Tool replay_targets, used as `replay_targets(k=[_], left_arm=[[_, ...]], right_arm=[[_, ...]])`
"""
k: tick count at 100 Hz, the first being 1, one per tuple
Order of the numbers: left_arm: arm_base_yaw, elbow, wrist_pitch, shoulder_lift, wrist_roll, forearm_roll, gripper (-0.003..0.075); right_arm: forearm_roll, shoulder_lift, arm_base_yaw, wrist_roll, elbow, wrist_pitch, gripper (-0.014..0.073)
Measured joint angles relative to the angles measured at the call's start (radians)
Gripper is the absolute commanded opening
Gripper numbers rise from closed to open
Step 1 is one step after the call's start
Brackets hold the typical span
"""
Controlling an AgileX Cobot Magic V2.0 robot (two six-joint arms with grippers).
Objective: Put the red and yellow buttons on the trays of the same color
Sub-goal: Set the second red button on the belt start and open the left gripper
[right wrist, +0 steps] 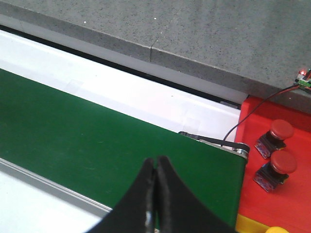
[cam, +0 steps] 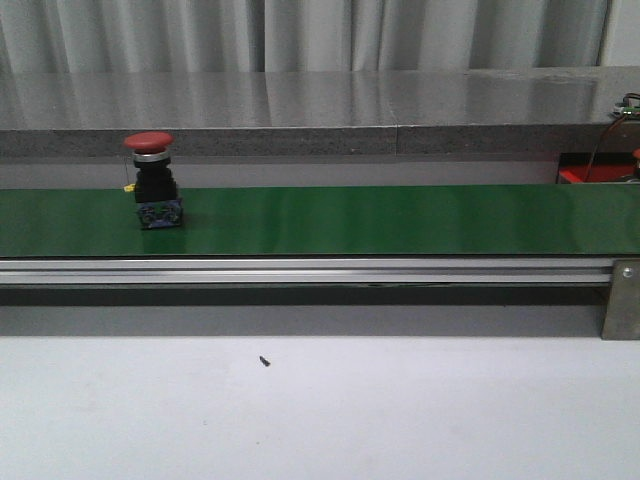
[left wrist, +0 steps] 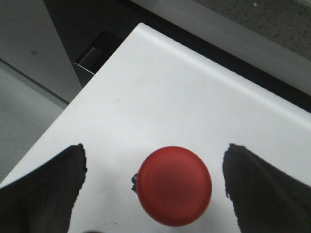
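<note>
A red button stands upright on the green belt, toward its left end. It has a red cap, a black body and a bluish base. The belt runs across the view, with a metal rail along its near edge. At the far right edge a red tray is partly visible. A small dark speck lies on the white bench.

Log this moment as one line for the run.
left tool: open, around red button | right tool: shut, empty, over green belt | red tray: two red buttons
</note>
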Motion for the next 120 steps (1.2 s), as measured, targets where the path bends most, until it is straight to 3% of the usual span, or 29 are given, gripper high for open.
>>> replay_targets(k=[41, 53, 77, 93, 102, 120], left_arm=[[-0.014, -0.015, 0.000, 0.047, 0.000, -0.001, 0.0537], [-0.014, -0.015, -0.009, 0.049, 0.000, -0.002, 0.0448], [-0.014, -0.015, -0.030, 0.049, 0.000, -0.002, 0.0160], [-0.014, -0.015, -0.030, 0.049, 0.000, -0.002, 0.0024], [-0.014, -0.015, -0.015, 0.047, 0.000, -0.002, -0.0020], [-0.018, -0.015, 0.064, -0.013, 0.000, -0.008, -0.0019]], right_arm=[[0.000, 0.000, 0.000, 0.000, 0.000, 0.000, -0.0068], [0.000, 0.000, 0.000, 0.000, 0.000, 0.000, -0.0068], [0.000, 0.000, 0.000, 0.000, 0.000, 0.000, -0.0068], [0.000, 0.000, 0.000, 0.000, 0.000, 0.000, -0.0068], [0.000, 0.000, 0.000, 0.000, 0.000, 0.000, -0.0068], [0.000, 0.000, 0.000, 0.000, 0.000, 0.000, -0.0068]])
